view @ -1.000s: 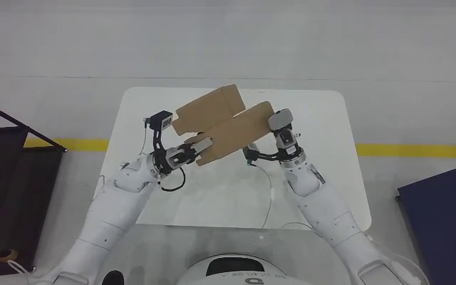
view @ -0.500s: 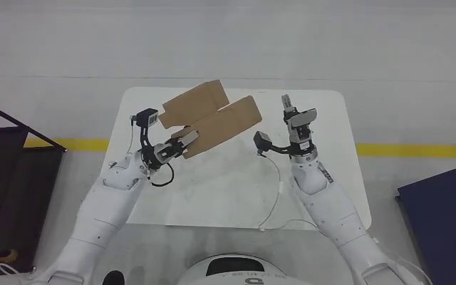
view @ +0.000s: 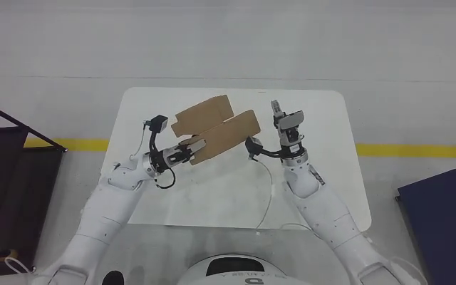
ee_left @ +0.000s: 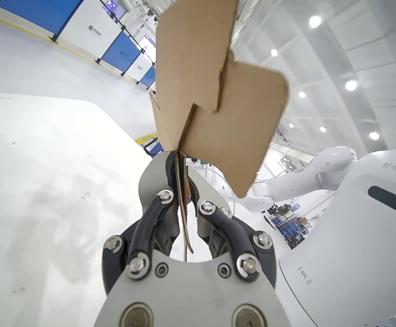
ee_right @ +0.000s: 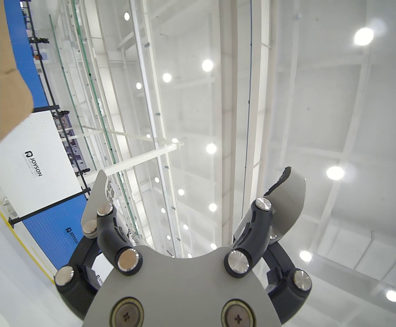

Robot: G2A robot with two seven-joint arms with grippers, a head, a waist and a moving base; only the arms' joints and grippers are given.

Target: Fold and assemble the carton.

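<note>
Cardboard carton (view: 221, 135), pinched in left jaws, right jaws spread nearby

White arms (view: 107, 214); left hand (ee_left: 180, 168) grey, black links (ee_left: 151, 218), silver screws (ee_left: 138, 265).

White table (view: 328, 121); yellow floor line (view: 399, 149); blue partition panels (ee_left: 40, 12); ceiling lights (ee_right: 207, 65).

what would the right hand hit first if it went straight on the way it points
Nothing, as far as the views show: the open right hand points up at the far ceiling. The carton sits off to its side, outside that line, though depth is unclear.
</note>
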